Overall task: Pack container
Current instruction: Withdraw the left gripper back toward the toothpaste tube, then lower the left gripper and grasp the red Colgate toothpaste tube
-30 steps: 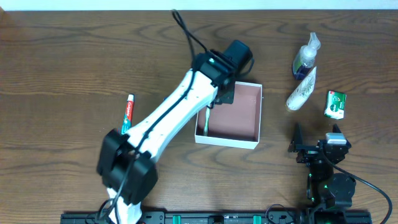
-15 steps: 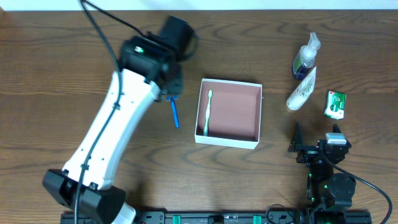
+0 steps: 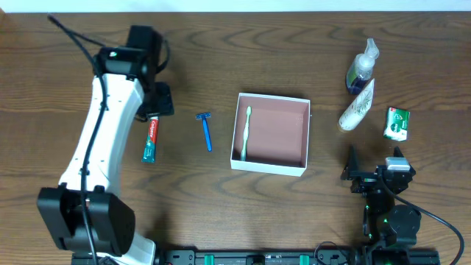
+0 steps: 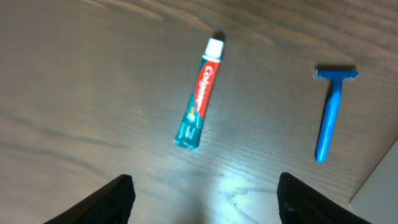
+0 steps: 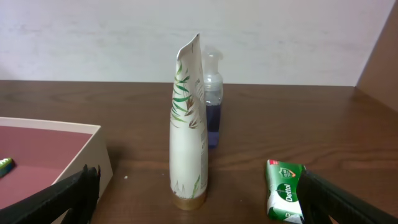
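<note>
The container (image 3: 283, 160), a shallow white-walled box with a pinkish-brown inside, sits at mid-table. A green-white toothbrush (image 3: 245, 132) lies along its left wall. Left of it lie a blue razor (image 3: 205, 131) and a toothpaste tube (image 3: 151, 140). My left gripper (image 3: 156, 101) hovers above the toothpaste's cap end, open and empty. In the left wrist view the toothpaste (image 4: 199, 93) and razor (image 4: 329, 112) lie ahead of the open left gripper (image 4: 205, 199). My right gripper (image 3: 374, 163) rests open and empty at the front right, right of the container (image 5: 68, 146).
At the back right are a clear pump bottle of blue liquid (image 3: 362, 68), a white leaf-printed tube (image 3: 357, 105) and a green soap pack (image 3: 397, 123). The right wrist view shows the tube (image 5: 188, 124) upright, the bottle (image 5: 211, 106) behind it and the soap (image 5: 285, 199).
My left arm has swung left from over the container to above the toothpaste, and its jaws have opened. The toothbrush now lies in the container. The right arm has not moved.
</note>
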Controlling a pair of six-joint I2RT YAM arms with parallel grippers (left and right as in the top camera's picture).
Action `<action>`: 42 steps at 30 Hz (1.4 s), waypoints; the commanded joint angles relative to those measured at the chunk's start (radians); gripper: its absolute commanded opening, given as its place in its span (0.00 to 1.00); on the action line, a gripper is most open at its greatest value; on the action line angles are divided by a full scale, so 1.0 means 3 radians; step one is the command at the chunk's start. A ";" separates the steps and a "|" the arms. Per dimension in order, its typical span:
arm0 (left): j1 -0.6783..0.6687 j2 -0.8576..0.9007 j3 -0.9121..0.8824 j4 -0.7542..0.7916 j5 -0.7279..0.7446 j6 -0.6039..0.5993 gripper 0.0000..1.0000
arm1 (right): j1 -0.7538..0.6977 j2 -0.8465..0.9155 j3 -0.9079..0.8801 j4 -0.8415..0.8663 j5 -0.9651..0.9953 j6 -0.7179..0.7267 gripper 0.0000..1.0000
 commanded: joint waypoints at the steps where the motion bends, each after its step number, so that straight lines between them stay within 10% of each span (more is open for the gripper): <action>1: 0.0177 0.0041 -0.0267 0.0148 0.0418 0.0364 0.75 | 0.0033 -0.0022 -0.0013 -0.0010 -0.0014 -0.0050 0.99; 42: 0.0470 0.0559 -0.1334 0.1619 0.0427 0.1011 0.75 | 0.0033 -0.0022 -0.0013 -0.0010 -0.0014 -0.0050 0.99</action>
